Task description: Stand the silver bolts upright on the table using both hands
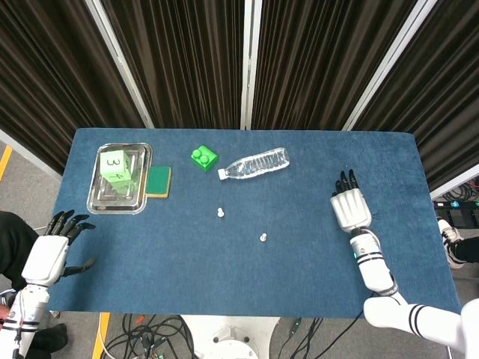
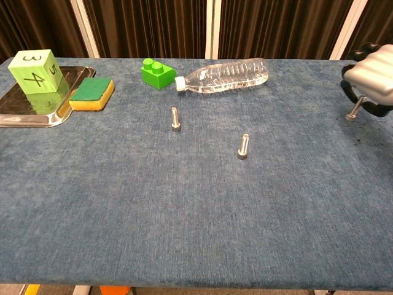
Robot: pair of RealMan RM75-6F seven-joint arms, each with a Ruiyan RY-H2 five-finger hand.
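Two silver bolts stand upright on the blue table: one (image 2: pixel 175 119) (image 1: pixel 220 213) left of centre, the other (image 2: pixel 243 147) (image 1: pixel 263 237) nearer the middle. My right hand (image 2: pixel 370 81) (image 1: pixel 350 206) hovers over the right part of the table and holds a third bolt (image 2: pixel 354 109) that hangs nearly upright, head down, below its fingers. In the head view that bolt is hidden under the hand. Off the table's left front corner, my left hand (image 1: pixel 51 250) holds nothing, its fingers spread.
A metal tray (image 1: pixel 98 203) (image 2: pixel 24 114) with a green numbered cube (image 1: pixel 118 167) (image 2: pixel 36 71) sits at the far left, a yellow-green sponge (image 2: pixel 92 93) beside it. A green toy brick (image 2: pixel 157 73) and a lying clear bottle (image 2: pixel 224 75) are at the back centre.
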